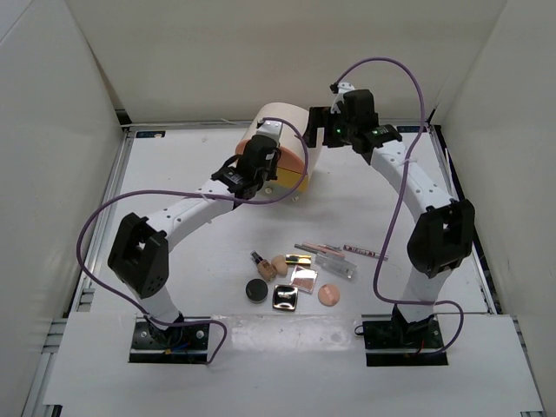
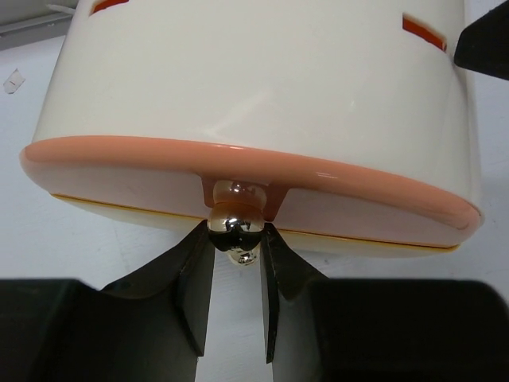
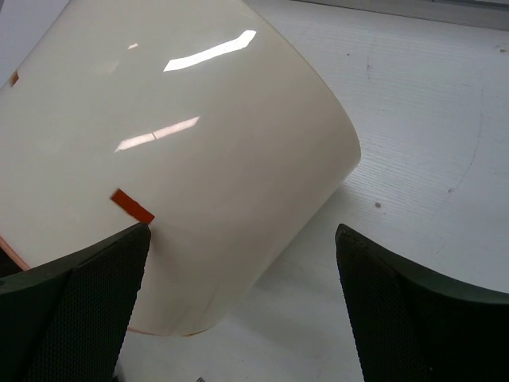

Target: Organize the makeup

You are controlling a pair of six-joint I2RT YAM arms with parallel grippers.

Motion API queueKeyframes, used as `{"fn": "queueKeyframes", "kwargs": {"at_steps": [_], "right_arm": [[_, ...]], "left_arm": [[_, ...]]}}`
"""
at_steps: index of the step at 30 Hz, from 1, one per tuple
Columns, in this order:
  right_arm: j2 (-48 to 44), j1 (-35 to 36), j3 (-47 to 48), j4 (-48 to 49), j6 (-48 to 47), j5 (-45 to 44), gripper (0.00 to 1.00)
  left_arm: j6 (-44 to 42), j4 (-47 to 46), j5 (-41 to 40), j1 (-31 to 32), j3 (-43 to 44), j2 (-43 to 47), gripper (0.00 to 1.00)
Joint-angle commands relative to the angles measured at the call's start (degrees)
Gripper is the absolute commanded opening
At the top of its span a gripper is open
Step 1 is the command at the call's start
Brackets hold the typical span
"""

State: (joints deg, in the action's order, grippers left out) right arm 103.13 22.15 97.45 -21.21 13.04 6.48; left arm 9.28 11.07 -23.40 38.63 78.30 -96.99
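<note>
— Where is the makeup?

— Clustered on the matte white table [image 1: 174, 261], on the near side between the two arm bases. The nearest row starts on the left with a dull black round compact [image 1: 254, 290]. A mirror-bright shiny square compact [image 1: 284, 300] lies just right of it, then a flat, soft-looking peach puff [image 1: 329, 294].

— And farther back?

— A rosy square pan [image 1: 304, 278], and rounded beige sponges [image 1: 280, 263] with a small dark-capped bottle [image 1: 259, 260] beside them. There is also a see-through clear case [image 1: 335, 266], and slim pencils [image 1: 365, 253] lie flat at the far right of the group. Both grippers are well apart from all of it.

— So where are the arms?

— At the far side, on the cream cylinder [image 1: 287, 122]. It is a glossy plastic drum with smooth curved walls and a thin orange slot [image 3: 131, 206] cut into the side.

— What about the left one?

— The left gripper [image 2: 237, 253] has black, wedge-shaped fingers. They pinch a round chrome knob [image 2: 235, 221] from both sides. The knob juts from a drawer front edged by a curved peach rim [image 2: 238, 159].

— And the right?

— The right gripper [image 3: 242, 239] is spread wide, with the cylinder's wall between its jaws. The pads [image 3: 398, 310] are dark, with a fine mesh texture. One sits right at the orange slot, and the other stands apart from the plastic, over bare table.
</note>
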Motion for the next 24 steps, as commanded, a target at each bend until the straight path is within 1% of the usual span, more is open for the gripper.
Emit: {"fn": "queueKeyframes", "kwargs": {"at_steps": [1,8,11,16,19,20,21,22,23,24], "right_arm": [[1.3,0.2,3.1,1.9,-0.3,-1.3,0.99],[0.6,0.0,2.2,2.4,0.1,-2.1,0.99],[-0.6,0.0,1.1,2.9,0.7,-2.2,0.99],[-2.2,0.3,-0.1,3.0,0.5,-3.3,0.99],[-2.9,0.2,-0.9,2.9,0.0,-3.8,0.99],[-3.1,0.3,-1.1,2.9,0.0,-3.8,0.99],[-3.1,0.2,-1.3,2.9,0.0,-3.8,0.99],[-3.3,0.2,-1.2,2.8,0.0,-3.8,0.99],[-3.3,0.3,-1.2,2.8,0.0,-3.8,0.99],[-3.3,0.3,-1.2,2.6,-0.2,-3.7,0.99]], "left_arm": [[-0.5,-1.2,-0.2,-1.0,1.0,2.2,0.1],[4.7,3.5,-0.9,-0.9,-7.3,10.0,0.09],[6.9,6.5,-1.1,0.0,-12.2,15.1,0.09],[8.6,10.5,-1.2,1.6,-15.0,19.5,0.15],[9.6,12.5,-2.3,2.7,-15.9,21.1,0.24],[9.5,12.0,-1.7,2.9,-16.7,21.1,0.35],[9.2,10.4,-1.3,2.8,-17.7,21.6,0.4],[9.1,9.9,-1.0,2.9,-17.9,21.6,0.42],[8.8,9.7,-0.3,2.9,-17.8,21.8,0.53],[8.8,9.3,-0.5,2.9,-17.8,21.8,0.58]]}}
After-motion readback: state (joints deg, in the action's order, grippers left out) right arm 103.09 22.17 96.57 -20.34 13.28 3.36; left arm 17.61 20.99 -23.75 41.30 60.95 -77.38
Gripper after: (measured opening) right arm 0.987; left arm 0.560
